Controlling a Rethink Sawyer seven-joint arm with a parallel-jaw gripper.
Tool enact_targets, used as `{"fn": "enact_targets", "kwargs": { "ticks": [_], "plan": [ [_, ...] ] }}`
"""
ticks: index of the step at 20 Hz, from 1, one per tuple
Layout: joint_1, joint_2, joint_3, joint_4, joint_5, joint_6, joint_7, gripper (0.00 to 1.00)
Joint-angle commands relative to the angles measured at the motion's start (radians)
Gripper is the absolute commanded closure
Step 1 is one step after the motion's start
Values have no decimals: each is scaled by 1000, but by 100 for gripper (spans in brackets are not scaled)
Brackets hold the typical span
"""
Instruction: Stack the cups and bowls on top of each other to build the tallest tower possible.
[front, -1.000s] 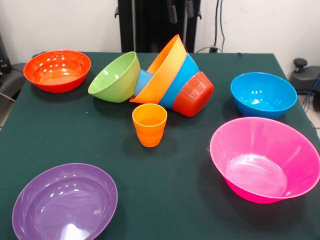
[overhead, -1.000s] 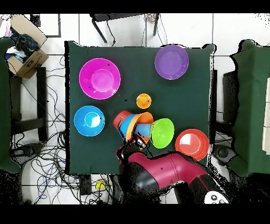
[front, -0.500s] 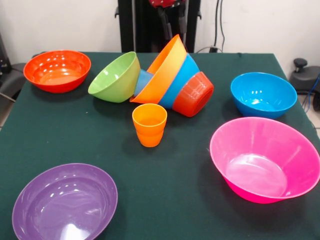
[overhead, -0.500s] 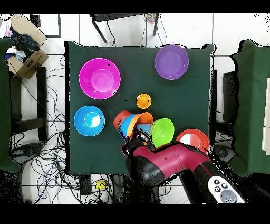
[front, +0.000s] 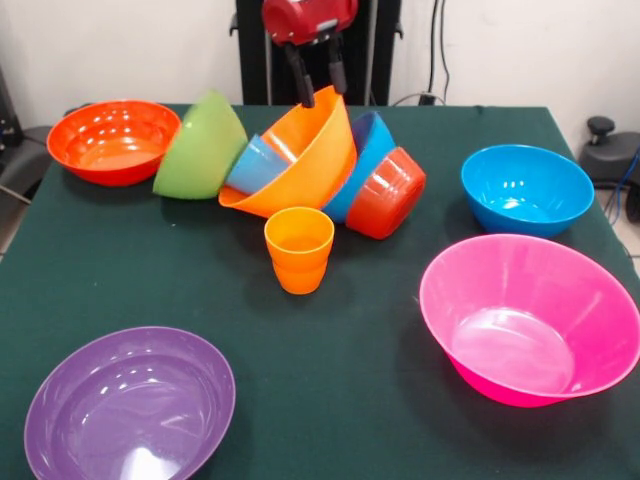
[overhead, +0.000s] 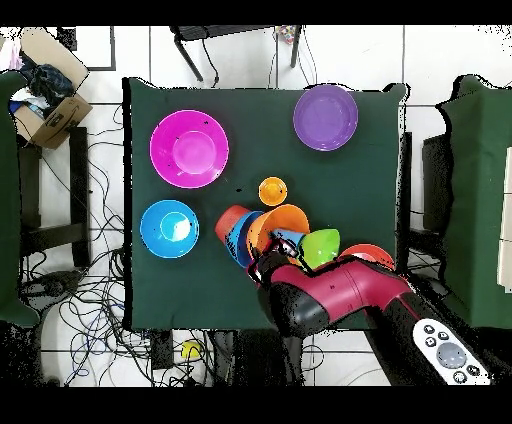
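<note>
My gripper (front: 322, 92) hangs at the far rim of the tilted orange bowl (front: 295, 160), its two fingers (front: 297, 75) apart and holding nothing. The orange bowl leans on a blue bowl (front: 368, 140) and a red-orange bowl (front: 388, 192), all lying on their sides in a toppled row. A light blue cup (front: 252, 165) lies between the orange bowl and the lime green bowl (front: 200, 145), which is tipped on its side. An orange cup (front: 299, 248) stands upright in front of them. In the overhead view the arm (overhead: 320, 300) covers part of the green bowl (overhead: 322, 245).
A second red-orange bowl (front: 115, 140) sits at the far left, a second blue bowl (front: 527, 188) at the right, a large pink bowl (front: 530, 315) at the near right and a purple bowl (front: 130, 405) at the near left. All rest upright on the green table (front: 340, 380).
The gripper has come down into the front view at the orange bowl's rim. The orange bowl has tipped lower and leftward. The green bowl has rolled left onto its side, and the light blue cup shows more.
</note>
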Motion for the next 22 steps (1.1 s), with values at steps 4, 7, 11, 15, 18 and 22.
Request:
{"fn": "enact_targets", "kwargs": {
  "ticks": [4, 7, 11, 15, 18, 22],
  "plan": [
    [-69, 58, 4, -35, -97, 224, -180, 0],
    [-101, 19, 41, -4, -62, 247, -195, 0],
    [-147, -8, 94, 17, -37, 279, -218, 0],
    [-139, 29, 111, 4, -69, 257, -176, 0],
    [-139, 47, 113, 3, -91, 229, -146, 0],
    [-134, 52, 113, 3, -105, 215, -124, 0]
  ]
}}
